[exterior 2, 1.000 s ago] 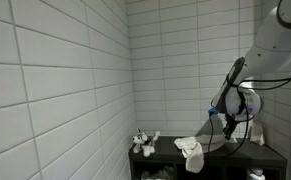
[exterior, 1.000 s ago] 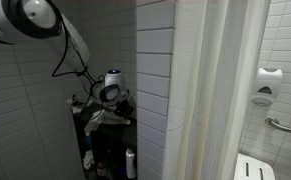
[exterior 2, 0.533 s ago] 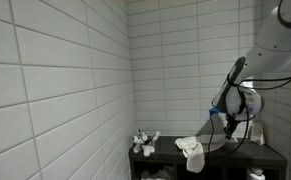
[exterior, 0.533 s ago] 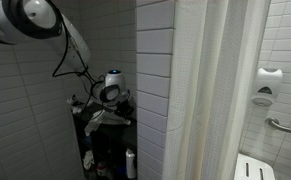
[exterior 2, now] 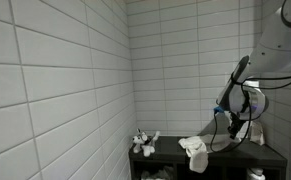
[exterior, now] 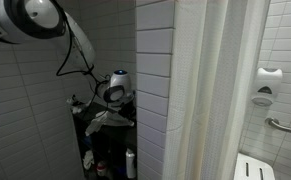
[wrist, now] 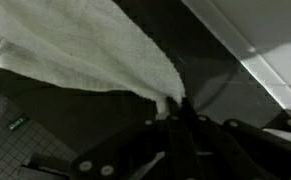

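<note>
Gripper [wrist: 175, 110] and towel [exterior 2: 193, 150] had shifted slightly sideways since a second earlier; the gripper pinched a towel corner, the rest lying on the dark desk [exterior 2: 273, 156] near a small toy [exterior 2: 143, 142]

In an exterior view we're looking from well back, past the pale shower curtain [exterior: 210, 90]. In an exterior view we're sitting nearer, facing along the white tiled wall [exterior 2: 55, 90]. Both exterior views are sharing the dark shelf surface [exterior 2: 275, 156] and crumpled white cloth [exterior: 109, 118] [exterior 2: 193, 150]. The wrist view is pressing close on that cloth [wrist: 95, 45].
</note>
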You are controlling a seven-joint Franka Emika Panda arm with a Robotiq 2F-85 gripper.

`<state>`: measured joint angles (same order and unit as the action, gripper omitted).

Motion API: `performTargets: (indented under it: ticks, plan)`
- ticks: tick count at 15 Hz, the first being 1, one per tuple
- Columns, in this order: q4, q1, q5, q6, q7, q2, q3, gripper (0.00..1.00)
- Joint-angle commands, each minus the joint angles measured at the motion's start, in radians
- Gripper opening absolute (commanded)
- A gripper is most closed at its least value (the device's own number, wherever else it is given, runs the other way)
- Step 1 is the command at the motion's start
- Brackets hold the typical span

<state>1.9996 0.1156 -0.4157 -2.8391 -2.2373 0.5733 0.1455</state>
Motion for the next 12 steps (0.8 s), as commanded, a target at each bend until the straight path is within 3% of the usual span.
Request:
performTargets:
  ticks: [1, 6, 7, 9, 12]
  plan:
    - [-0.012, 0.049, -0.037, 0.030, 0.034, -0.012, -0.027, 0.02]
    - [-0.015, 0.059, -0.043, 0.036, 0.034, -0.011, -0.027, 0.02]
    - [-0.013, 0.046, -0.033, 0.020, 0.025, -0.007, -0.015, 0.31]
    - [-0.005, 0.029, -0.015, 0.003, 0.023, -0.005, -0.002, 0.36]
    - [-0.001, 0.021, -0.015, -0.008, 0.025, -0.004, -0.003, 0.56]
